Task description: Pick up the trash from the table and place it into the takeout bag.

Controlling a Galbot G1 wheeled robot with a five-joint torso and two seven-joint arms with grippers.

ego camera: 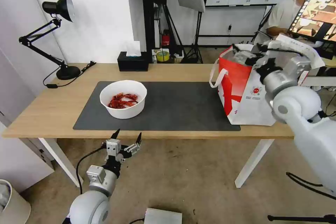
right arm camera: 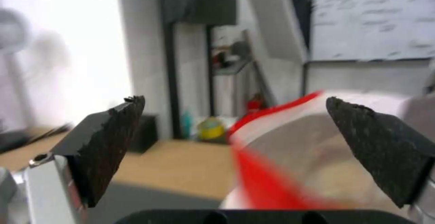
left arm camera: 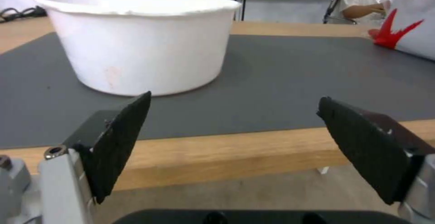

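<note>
Over at the far right the right gripper [ego camera: 241, 50] hangs above the open mouth of the takeout bag [ego camera: 245, 91], jaws spread wide with nothing between them; its wrist view looks across the bag's red-and-white rim and foil lining [right arm camera: 290, 156]. The bag stands upright at the right end of the bench [ego camera: 45, 112], its base overlapping the right edge of the dark grey mat [ego camera: 182, 108]. One piece of trash sits on the mat: the white round bowl [ego camera: 123, 98], toward the mat's left part, red shells [ego camera: 122, 100] piled inside it. The left gripper [ego camera: 126, 135] waits low, just off the front edge of the bench and roughly level with the tabletop, jaws wide and holding nothing, pointed toward the bowl; from the left wrist view the bowl's white wall [left arm camera: 140, 44] rises beyond the two dark pads [left arm camera: 120, 142]. At the back of the bench, a black tissue box [ego camera: 132, 62] and a black desk lamp [ego camera: 52, 35].
</note>
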